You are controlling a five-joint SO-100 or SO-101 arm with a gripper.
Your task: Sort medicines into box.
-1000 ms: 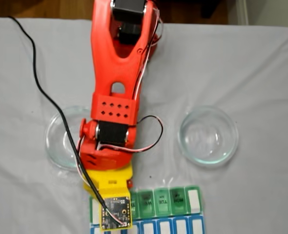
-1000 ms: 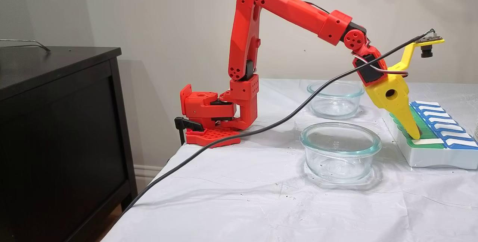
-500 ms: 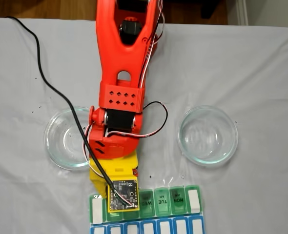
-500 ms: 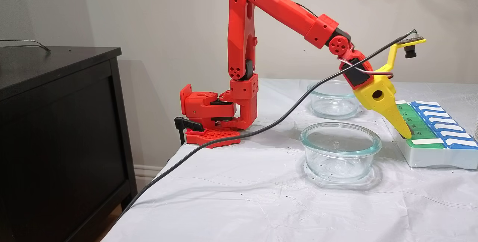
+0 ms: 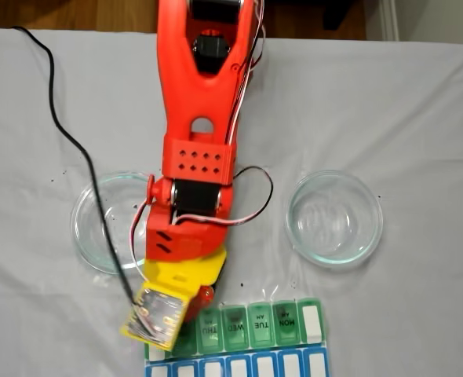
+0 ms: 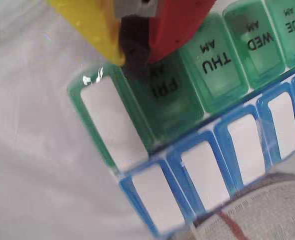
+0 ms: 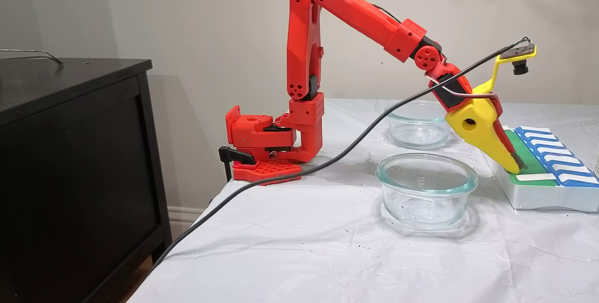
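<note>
Now the gripper (image 6: 135,59) — rolled and drawn back from deeper over the pill box (image 7: 545,195) a second ago — hangs nearly closed, apparently empty, just above the FRI lid (image 6: 166,95), both glass bowls (image 5: 334,217) looking empty — no medicine visible.

A home room, by the look of it: the arm (image 7: 355,8) is clamped to a table under a creased white cloth (image 7: 299,256), behind it stands a dark wooden cabinet (image 7: 70,162) against a plain wall with a white baseboard (image 7: 185,213), over wood flooring (image 5: 74,14).
</note>
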